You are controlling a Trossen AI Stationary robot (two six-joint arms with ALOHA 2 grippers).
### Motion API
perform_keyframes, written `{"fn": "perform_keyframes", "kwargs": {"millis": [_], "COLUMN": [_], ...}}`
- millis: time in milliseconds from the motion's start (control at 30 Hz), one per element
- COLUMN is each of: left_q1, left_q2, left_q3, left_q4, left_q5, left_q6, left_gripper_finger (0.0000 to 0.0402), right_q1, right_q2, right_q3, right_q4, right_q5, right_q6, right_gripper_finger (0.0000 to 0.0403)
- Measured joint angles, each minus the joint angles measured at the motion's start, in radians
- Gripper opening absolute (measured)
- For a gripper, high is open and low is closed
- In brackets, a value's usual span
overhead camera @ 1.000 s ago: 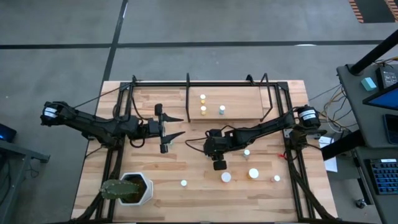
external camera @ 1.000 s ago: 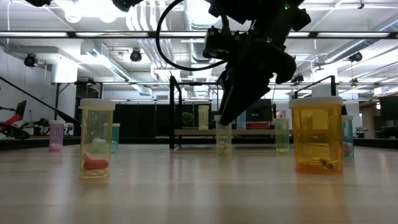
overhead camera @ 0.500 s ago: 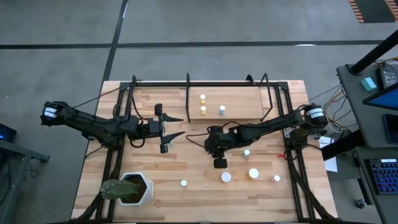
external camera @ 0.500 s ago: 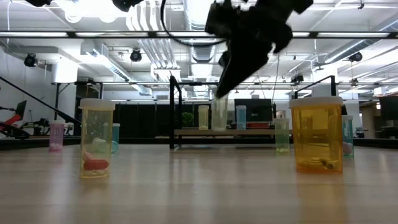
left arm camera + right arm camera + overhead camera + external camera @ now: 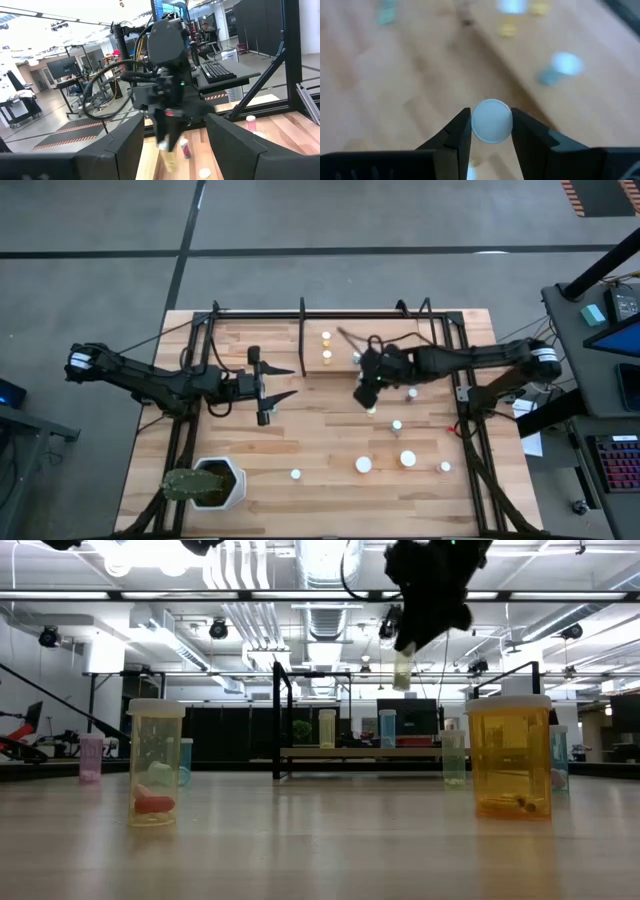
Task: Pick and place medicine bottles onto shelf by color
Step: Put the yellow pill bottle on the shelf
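Low view caught the right gripper point(image 5: 404, 658) clamped on a pale yellowish bottle point(image 5: 402, 671), airborne above the table. Overhead, the bottle hung at the shelf point(image 5: 390, 350)'s 6 o'clock edge, mid-carry. Next: lowering it onto the shelf, right of the blue bottle. The left gripper point(image 5: 283, 383) waited, parted and empty.

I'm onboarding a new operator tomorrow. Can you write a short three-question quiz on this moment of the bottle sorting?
1. True or false: the right gripper holds a yellowish bottle in the air.
2. How many bottles stand on the shelf in the high view?
A. one
B. three
C. six
3. Which corner of the table holds the plant pot?

Key:
1. True
2. B
3. The near left corner, seen from above.
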Motion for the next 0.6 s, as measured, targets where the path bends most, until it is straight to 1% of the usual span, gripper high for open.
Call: {"fn": "perform_keyframes", "kwargs": {"millis": [67, 133, 300, 600], "left_q1": [0.0, 0.0, 0.0, 0.0], "left_q2": [-0.002, -0.006, -0.011, -0.013], "left_q3": [0.0, 0.0, 0.0, 0.0], "left_q4": [-0.001, -0.003, -0.005, -0.004], "left_q5": [0.0, -0.001, -0.003, -0.007], "left_q6": [0.0, 0.001, 0.006, 0.023], "left_gripper_finger": [0.0199, 0.0199, 0.0199, 0.0199], "right_q1": [-0.016, -0.031, -0.095, -0.229], "right_q2": [-0.005, -0.008, -0.015, -0.015], "right_q3": [-0.009, -0.021, -0.061, -0.164], "right_q4": [-0.043, -0.065, -0.068, -0.021], "right_q5": [0.063, 0.102, 0.11, 0.11], "right_q6": [0.071, 0.104, 0.122, 0.069], "right_gripper_finger": [0.0112, 0.0112, 0.0112, 0.011]}}
